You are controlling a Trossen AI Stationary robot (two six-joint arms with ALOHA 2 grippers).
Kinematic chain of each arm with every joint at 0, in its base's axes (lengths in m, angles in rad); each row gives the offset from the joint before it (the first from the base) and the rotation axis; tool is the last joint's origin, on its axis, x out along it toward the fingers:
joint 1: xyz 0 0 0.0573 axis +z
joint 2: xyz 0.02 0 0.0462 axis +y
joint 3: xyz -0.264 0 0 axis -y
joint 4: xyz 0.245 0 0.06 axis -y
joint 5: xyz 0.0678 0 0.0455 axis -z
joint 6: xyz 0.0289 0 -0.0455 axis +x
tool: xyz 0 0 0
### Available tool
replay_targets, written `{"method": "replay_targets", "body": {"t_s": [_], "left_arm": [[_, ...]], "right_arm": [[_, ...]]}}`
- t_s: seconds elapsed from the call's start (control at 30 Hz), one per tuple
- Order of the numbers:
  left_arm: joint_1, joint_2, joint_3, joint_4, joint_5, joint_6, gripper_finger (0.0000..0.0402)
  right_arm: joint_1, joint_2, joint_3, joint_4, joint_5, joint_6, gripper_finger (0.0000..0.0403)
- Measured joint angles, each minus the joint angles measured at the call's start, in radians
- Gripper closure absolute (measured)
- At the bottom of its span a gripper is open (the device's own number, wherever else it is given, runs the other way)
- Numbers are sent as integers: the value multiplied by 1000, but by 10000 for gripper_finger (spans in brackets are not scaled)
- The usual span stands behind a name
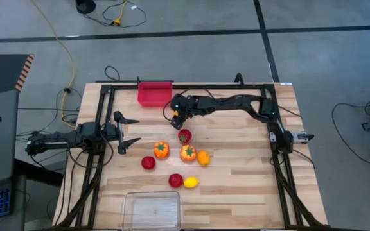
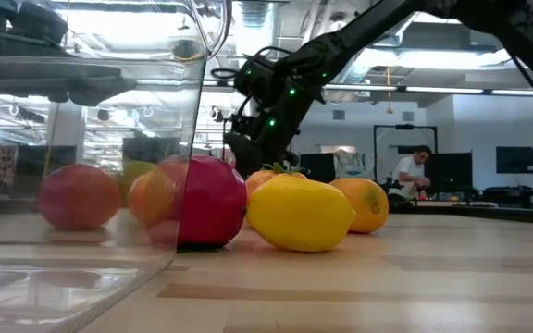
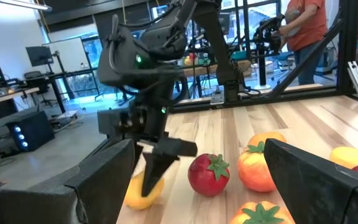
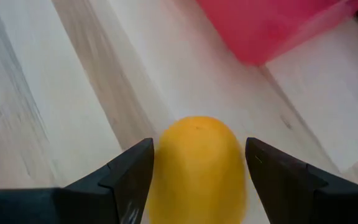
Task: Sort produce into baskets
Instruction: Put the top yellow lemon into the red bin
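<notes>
Right gripper (image 4: 194, 168) angled down, fingers apart around a yellow fruit (image 4: 197, 165); left gripper (image 1: 128, 132) waits open.

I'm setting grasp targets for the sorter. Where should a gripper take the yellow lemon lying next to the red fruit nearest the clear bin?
Probably across its short middle, coming from straight above. The lemon lies on its side, long axis flat on the table, with a red fruit touching one end. Gripper fingers closing across the narrow waist would likely miss that neighbour; the tapered ends may slip.
</notes>
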Motion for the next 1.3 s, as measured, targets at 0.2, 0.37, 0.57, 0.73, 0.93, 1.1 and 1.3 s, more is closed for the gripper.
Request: {"method": "replay_targets", "body": {"t_s": [0.2, 0.37, 0.57, 0.73, 0.93, 1.1, 1.3], "left_arm": [[0, 0, 0, 0, 0, -2, 54], [0, 0, 0, 0, 0, -2, 54], [0, 0, 0, 0, 0, -2, 54], [0, 0, 0, 0, 0, -2, 54], [0, 0, 0, 0, 0, -2, 54], [0, 0, 0, 0, 0, -2, 54], [0, 0, 0, 0, 0, -2, 54]], "right_arm": [[-2, 15, 14, -29, 1, 0, 122], [-2, 14, 15, -75, 5, 0, 141], [-2, 13, 16, -106, 5, 0, 189], [-2, 7, 14, -116, 4, 0, 203], [-2, -27, 9, -131, -3, 0, 198], [-6, -99, 10, -107, -3, -1, 199], [-22, -149, 10, 45, -3, -2, 194]]}}
